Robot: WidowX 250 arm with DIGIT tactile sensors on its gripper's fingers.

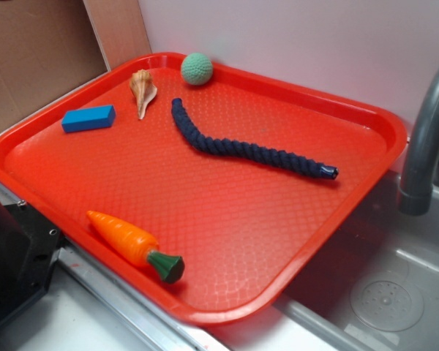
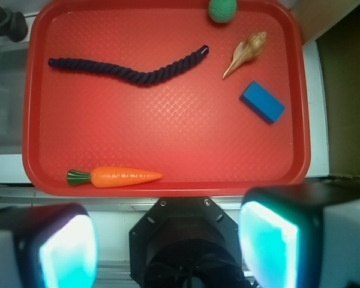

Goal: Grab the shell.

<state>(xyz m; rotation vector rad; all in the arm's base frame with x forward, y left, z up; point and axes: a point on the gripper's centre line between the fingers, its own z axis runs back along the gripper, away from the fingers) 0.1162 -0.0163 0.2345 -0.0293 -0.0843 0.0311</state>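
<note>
From my exterior view I see a red tray (image 1: 366, 146) resting partly over a steel sink (image 1: 395, 285), with a pale wall behind it and a grey faucet (image 1: 424, 139) at the right edge. The shell (image 1: 143, 91) lies near the tray's far left corner, wide end toward the rim and tip pointing into the tray. Just beside it sits a blue block (image 1: 88, 118), and a green ball (image 1: 197, 69) rests against the far rim. A dark blue rope (image 1: 241, 146) snakes across the middle, well apart from an orange toy carrot (image 1: 132, 243) near the front edge. The arm itself does not show clearly here.

From my wrist view the tray (image 2: 168, 120) fills the upper frame. I see the shell (image 2: 246, 54) in the upper right, between the ball (image 2: 222, 9) and the block (image 2: 262, 102), touching neither. The rope (image 2: 132, 71) runs across the upper left; the carrot (image 2: 115, 176) lies along the near rim. The gripper (image 2: 168, 246) hangs off the tray's near edge, its two fingers (image 2: 66, 249) spread wide apart with nothing between them, far from the shell.
</note>
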